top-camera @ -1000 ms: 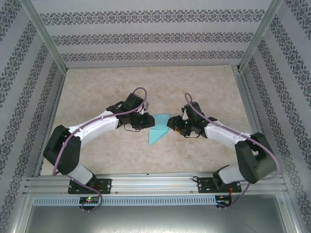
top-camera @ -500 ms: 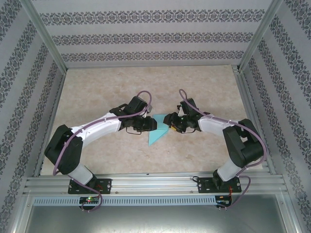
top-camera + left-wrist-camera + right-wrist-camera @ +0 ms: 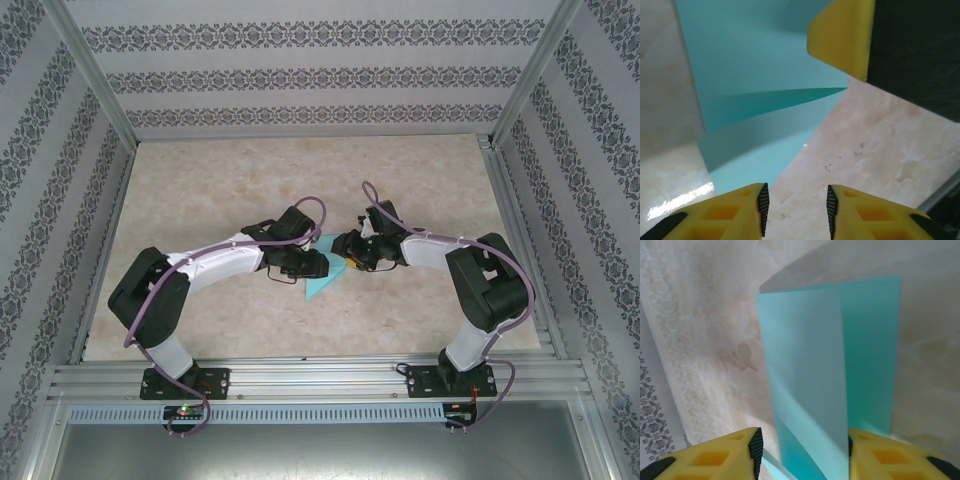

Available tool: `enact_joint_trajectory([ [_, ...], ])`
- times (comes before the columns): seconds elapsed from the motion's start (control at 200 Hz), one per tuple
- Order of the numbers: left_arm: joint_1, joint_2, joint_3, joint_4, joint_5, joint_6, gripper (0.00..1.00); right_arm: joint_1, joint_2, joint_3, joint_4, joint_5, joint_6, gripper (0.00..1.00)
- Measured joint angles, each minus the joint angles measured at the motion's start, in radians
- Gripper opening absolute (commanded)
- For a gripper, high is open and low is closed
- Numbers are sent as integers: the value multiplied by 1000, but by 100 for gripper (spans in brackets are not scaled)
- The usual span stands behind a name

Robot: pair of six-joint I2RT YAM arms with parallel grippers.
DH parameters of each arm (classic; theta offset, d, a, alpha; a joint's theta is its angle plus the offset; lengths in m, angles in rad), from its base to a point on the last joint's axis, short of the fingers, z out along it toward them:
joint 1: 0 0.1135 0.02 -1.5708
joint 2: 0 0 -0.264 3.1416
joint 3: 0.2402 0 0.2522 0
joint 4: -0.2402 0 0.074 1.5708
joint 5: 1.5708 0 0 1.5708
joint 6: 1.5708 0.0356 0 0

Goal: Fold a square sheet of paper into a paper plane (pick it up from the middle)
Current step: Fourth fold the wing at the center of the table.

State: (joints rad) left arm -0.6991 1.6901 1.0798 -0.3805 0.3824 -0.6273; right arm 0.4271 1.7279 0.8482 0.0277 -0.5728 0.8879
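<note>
Though the paper (image 3: pixel 322 283) sits half-hidden overhead, wrist views show creases (left claw (image 3: pixel 795 202), right claw (image 3: pixel 805 450) gaping).

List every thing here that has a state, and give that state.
square sheet of paper, partly folded, lying on the table, not yet a plane.
left end effector, open, nothing between its fingers, close to the paper's edge.
right end effector, open, the paper's near end lying in the gap between its fingers.

paper (image 3: pixel 765 75) on table (image 3: pixel 865 150), between fingers (image 3: pixel 735 210)
</note>
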Motion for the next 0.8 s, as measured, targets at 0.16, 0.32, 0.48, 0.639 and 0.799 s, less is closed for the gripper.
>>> enact_joint_trajectory([
  [0.16,-58,8,11,-16,-72,23,47,-6,26,21,8,-21,-1,38],
  [0.32,-127,8,18,-45,-198,44,53,-13,45,34,15,-31,-3,30],
  [0.48,-207,32,52,-85,-336,65,56,-13,49,46,14,-47,-5,25],
  [0.639,-251,78,73,-106,-454,74,57,-13,49,57,11,-53,-5,22],
  [0.799,-284,122,88,-137,-574,74,58,-13,49,58,6,-65,-4,22],
])
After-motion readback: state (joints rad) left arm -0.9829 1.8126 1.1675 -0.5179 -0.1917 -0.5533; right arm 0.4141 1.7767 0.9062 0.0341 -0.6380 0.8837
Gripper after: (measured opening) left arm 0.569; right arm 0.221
